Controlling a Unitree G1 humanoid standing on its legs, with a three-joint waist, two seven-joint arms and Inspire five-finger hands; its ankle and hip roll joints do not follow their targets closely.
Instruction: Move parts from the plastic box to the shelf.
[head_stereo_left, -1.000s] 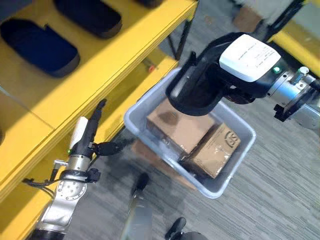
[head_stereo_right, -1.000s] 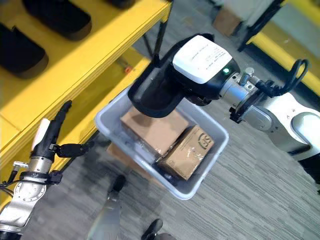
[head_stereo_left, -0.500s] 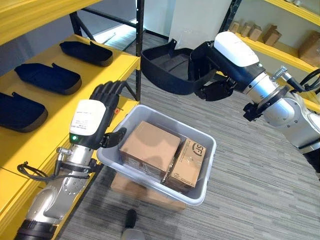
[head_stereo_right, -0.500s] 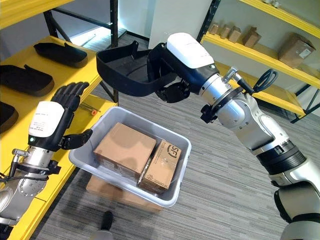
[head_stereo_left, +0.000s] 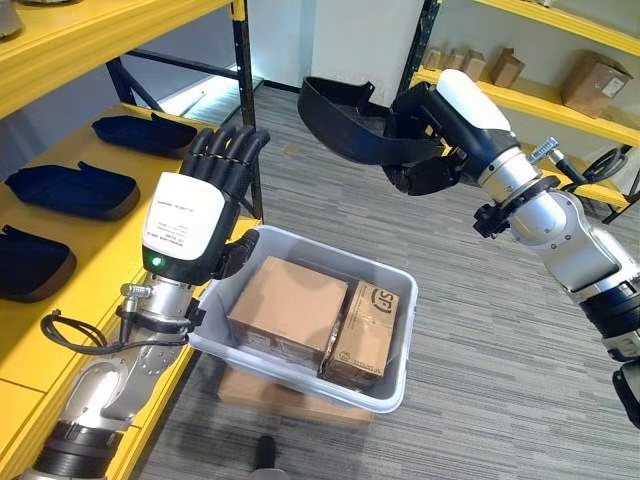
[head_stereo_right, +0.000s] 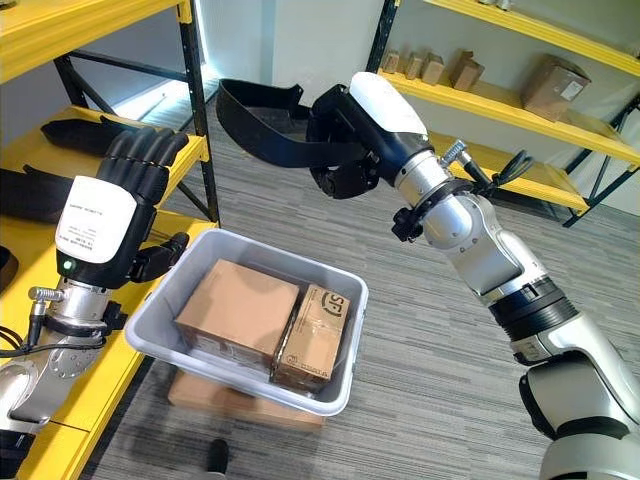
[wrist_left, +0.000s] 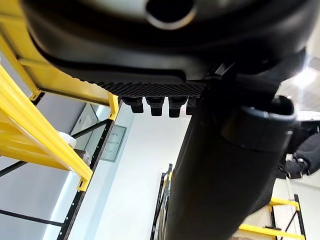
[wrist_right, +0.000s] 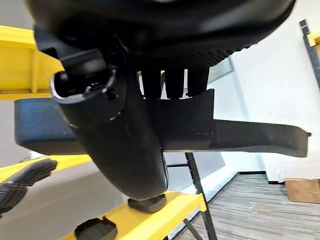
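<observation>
Sitting nearest on a flat carton, the grey plastic box (head_stereo_left: 392, 385) holds two cardboard boxes (head_stereo_left: 290, 308) side by side. Just beside its left rim the left hand (head_stereo_left: 190, 225) is raised, fingers (head_stereo_left: 225, 150) straight and together, holding nothing. Farther off, above the floor, the right hand (head_stereo_right: 345, 150) has its fingers curled round a black moulded part (head_stereo_left: 345, 125). More black parts (head_stereo_left: 70, 190) lie on the yellow shelf (head_stereo_left: 100, 235) at left.

Two cardboard boxes (head_stereo_left: 318, 318) lie side by side in the plastic box (head_stereo_left: 398, 374) — shelf (head_stereo_left: 45, 330) to its left.
</observation>
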